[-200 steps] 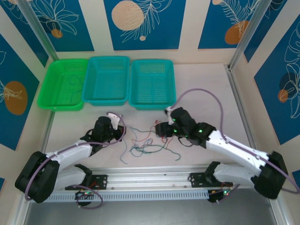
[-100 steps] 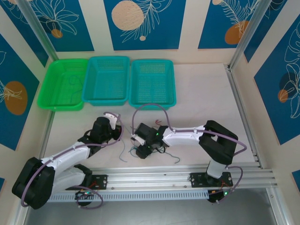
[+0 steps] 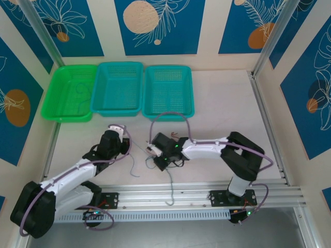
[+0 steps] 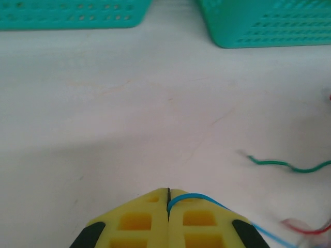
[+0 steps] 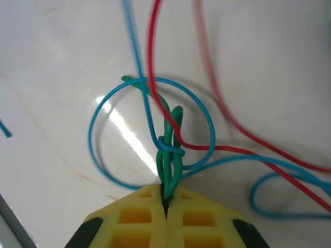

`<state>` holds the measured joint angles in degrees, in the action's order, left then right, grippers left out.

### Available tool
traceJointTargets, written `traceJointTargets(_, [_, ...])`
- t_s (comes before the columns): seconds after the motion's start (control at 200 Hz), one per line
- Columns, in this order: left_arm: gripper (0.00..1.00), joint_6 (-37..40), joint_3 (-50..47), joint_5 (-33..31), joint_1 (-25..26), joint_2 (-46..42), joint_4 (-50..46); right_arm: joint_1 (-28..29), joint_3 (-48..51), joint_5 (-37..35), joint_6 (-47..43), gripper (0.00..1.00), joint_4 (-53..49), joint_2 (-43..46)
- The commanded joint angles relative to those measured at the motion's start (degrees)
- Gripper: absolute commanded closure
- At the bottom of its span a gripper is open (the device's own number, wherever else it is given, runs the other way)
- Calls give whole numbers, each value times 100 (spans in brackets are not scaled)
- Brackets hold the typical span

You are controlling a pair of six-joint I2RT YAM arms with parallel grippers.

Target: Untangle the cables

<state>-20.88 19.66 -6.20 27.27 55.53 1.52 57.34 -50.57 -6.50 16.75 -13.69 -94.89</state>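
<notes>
Your left jaws are shut tight on the blue wire [image 4: 199,197]. Your right jaws pinch the doubled green wire [image 5: 170,160] just under the knot [image 5: 166,146], at 6 o'clock from the right basket [image 3: 168,116]. These wires look featherlight, limp and slippery, so grip near the knot and pull gently.

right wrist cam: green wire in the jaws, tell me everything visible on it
The green wire is thin, glossy, seemingly plastic-coated. It is folded into a narrow bundle of strands, pinched at its base between the shut yellow fingers of the right gripper. The fold tip points away from the gripper; one end trails to the upper left. A blue wire cinches the bundle just above the fingers and loops wide around it.
</notes>
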Motion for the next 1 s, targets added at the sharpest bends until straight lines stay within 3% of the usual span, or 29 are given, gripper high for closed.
traceJointTargets(0.0, [100,-679,-225,-654,-435,-459,-551,-714,668,199,922,100,210,912])
traceJointTargets(0.1, [100,-898,-450,-639,-730,-978,-687,-1410,994,-258,1785,100,-220,1442])
traceJointTargets(0.285, [100,-911,-586,-732,-952,-1614,-948,-2102,1238,-1609,2796,100,-1263,2110])
traceJointTargets(0.475, [100,-847,-567,-634,-1065,-1666,-1063,-3282,1650,-1587,3086,100,-1505,2966])
traceJointTargets(0.59, [100,-800,-616,-371,-1083,-1556,-777,-3562,1700,-1380,2950,100,-1527,3357])
traceJointTargets(0.675, [100,-703,-656,98,-1081,-1365,-339,-3393,1748,-799,2486,100,-1081,3573])
traceJointTargets(0.75, [100,-549,-674,699,-1074,-1197,126,-2821,1651,-65,1950,100,-548,3621])
traceJointTargets(0.8, [100,-444,-682,1149,-1070,-1102,459,-2282,1449,111,1718,89,-382,3549])
traceJointTargets(0.85, [100,-360,-661,1575,-1066,-1019,747,-1629,1168,-138,1538,67,-318,3349])
traceJointTargets(0.91, [100,-342,-598,1857,-1048,-940,862,-1089,782,-413,1234,50,-322,2914])
traceJointTargets(0.95, [100,-332,-557,1942,-1039,-909,869,-899,475,-536,1167,43,-424,2532])
traceJointTargets(0.995, [100,-333,-521,2006,-1030,-892,844,-817,94,-660,1245,42,-644,2068])
